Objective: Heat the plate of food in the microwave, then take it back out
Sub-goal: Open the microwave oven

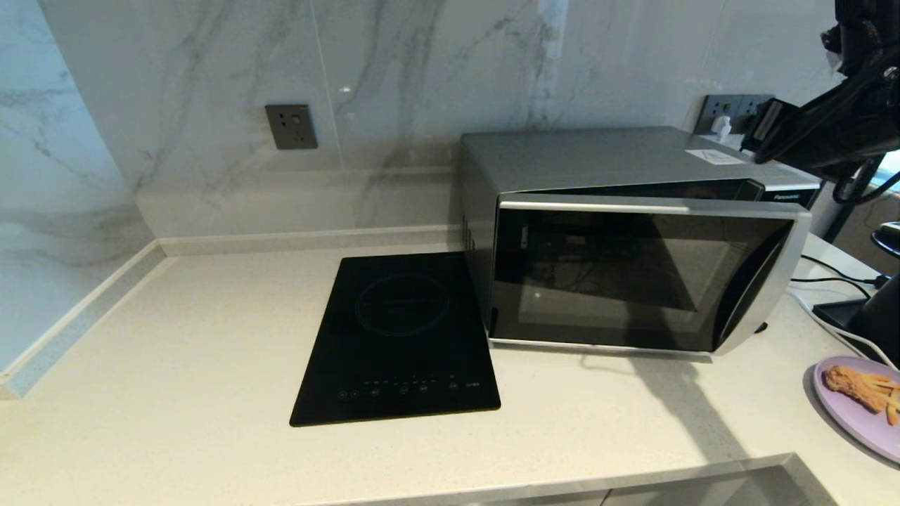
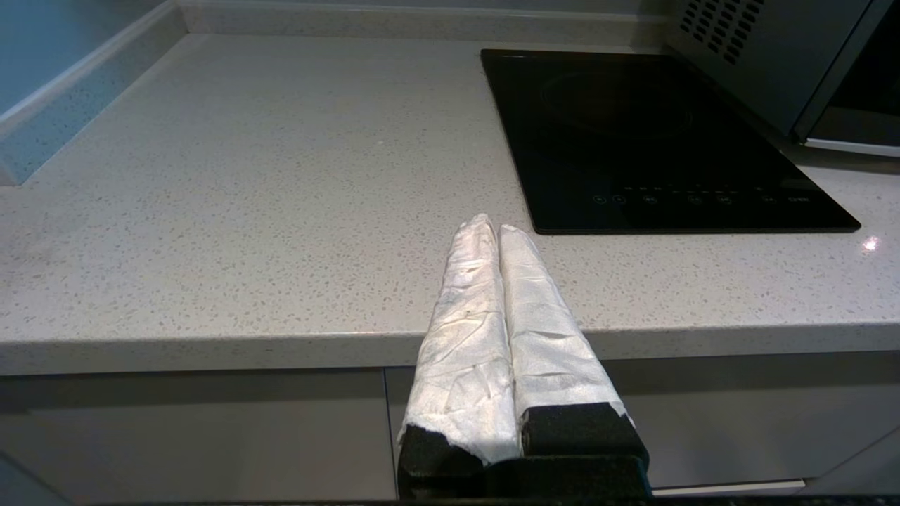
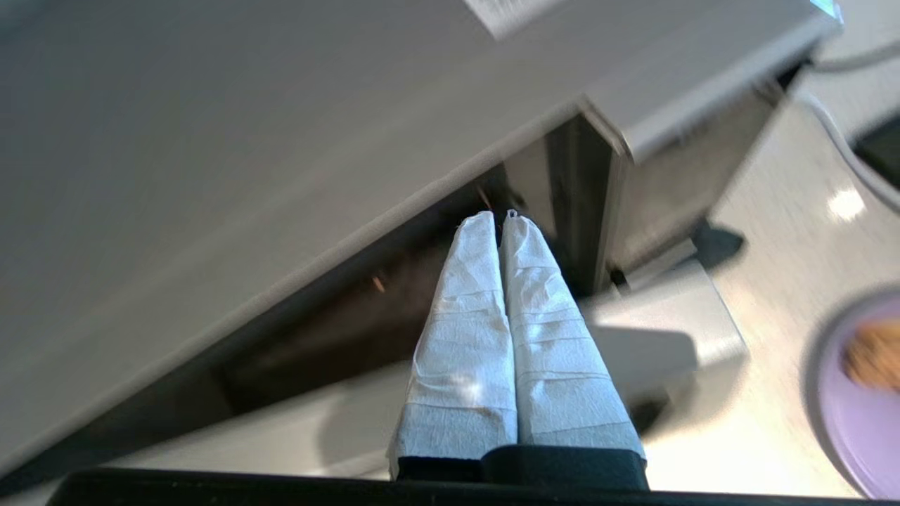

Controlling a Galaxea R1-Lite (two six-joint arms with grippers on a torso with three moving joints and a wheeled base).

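Note:
The silver microwave stands at the back right of the counter. Its dark glass door is ajar, the handle side swung a little outward, with a dark gap along its top. The lilac plate of food with a fried chicken piece and fries lies on the counter to the microwave's right, near the front; its rim also shows as the plate in the right wrist view. My right gripper is shut and empty, above the microwave's top right corner, tips pointing into the door gap. My left gripper is shut and empty, parked at the counter's front edge.
A flat black induction hob lies just left of the microwave. A grey wall socket is on the marble backsplash. Cables and a black block sit right of the microwave. The counter's front edge runs below.

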